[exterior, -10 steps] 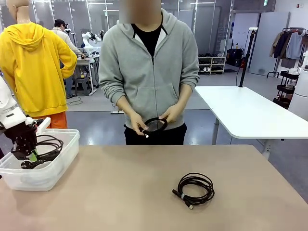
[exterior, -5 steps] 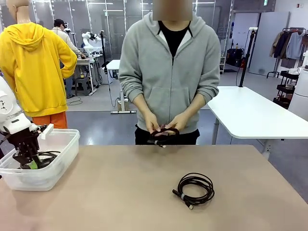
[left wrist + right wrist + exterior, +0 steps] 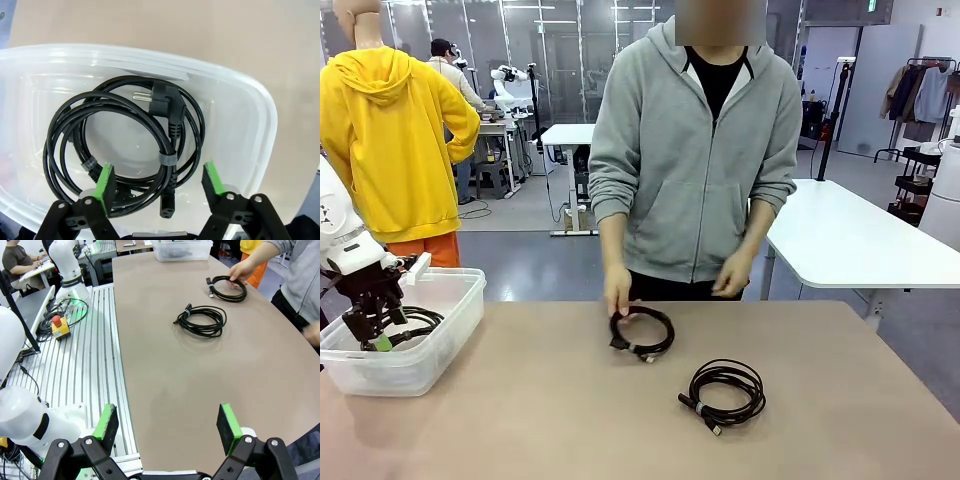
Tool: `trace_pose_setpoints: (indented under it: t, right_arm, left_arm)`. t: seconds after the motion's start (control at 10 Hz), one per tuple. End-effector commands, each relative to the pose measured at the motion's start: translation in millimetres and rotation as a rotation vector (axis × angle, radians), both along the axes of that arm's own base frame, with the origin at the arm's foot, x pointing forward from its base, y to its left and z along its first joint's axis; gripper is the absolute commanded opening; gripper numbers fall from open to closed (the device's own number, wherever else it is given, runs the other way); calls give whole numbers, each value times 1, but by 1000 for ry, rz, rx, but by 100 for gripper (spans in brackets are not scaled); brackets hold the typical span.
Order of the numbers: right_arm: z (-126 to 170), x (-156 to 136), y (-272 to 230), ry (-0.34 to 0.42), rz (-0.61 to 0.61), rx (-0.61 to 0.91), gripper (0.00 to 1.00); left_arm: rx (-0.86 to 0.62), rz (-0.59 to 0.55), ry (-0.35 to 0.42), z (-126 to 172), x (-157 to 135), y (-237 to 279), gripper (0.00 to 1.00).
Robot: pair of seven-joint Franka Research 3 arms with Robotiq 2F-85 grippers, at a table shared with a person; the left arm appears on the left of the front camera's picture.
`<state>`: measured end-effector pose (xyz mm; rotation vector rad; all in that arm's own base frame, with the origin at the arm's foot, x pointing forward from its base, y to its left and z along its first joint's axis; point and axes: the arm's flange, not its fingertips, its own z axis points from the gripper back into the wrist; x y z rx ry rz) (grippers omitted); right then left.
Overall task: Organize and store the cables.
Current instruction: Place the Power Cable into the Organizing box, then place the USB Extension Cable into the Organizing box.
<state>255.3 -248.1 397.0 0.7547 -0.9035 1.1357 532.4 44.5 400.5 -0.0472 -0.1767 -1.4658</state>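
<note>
A black cable coil (image 3: 125, 150) with a two-pin plug lies flat on the floor of the clear plastic bin (image 3: 240, 80). My left gripper (image 3: 160, 182) hovers open just above it, green pads apart and off the cord. In the front view that gripper (image 3: 375, 338) stands inside the bin (image 3: 450, 282) at the table's left. A person's hand rests on a second coil (image 3: 642, 333) at mid-table, and a third coil (image 3: 725, 390) lies nearer me. My right gripper (image 3: 167, 425) is open over the table's edge, far from both coils (image 3: 201, 320) (image 3: 227, 287).
The person in a grey hoodie (image 3: 695, 170) stands at the far side, one hand (image 3: 617, 298) low over the table. A railed metal floor and another white arm (image 3: 70, 270) lie beside the table in the right wrist view. Bare tabletop (image 3: 540, 400) spreads between bin and coils.
My left gripper has opened and let its coil drop into the bin. The person stepped to the right and set the coil from their hands down on the table.
</note>
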Motion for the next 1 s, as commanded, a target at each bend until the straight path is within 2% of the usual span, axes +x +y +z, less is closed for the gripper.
trace_pose_setpoints:
  t: [0.0, 0.2, 0.3, 0.9]
  right_arm:
    - [2, 0, 3, -9, -12, 4, 100]
    - [2, 0, 3, -9, -12, 4, 100]
    - [2, 0, 3, -9, -12, 4, 100]
    - [2, 0, 3, -9, -12, 4, 100]
  left_arm:
    - [9, 35, -22, 9, -2, 0, 100]
    - [18, 68, -58, 16, -4, -4, 100]
    - [0, 15, -13, 7, 0, 1, 100]
    - [0, 15, -13, 7, 0, 1, 100]
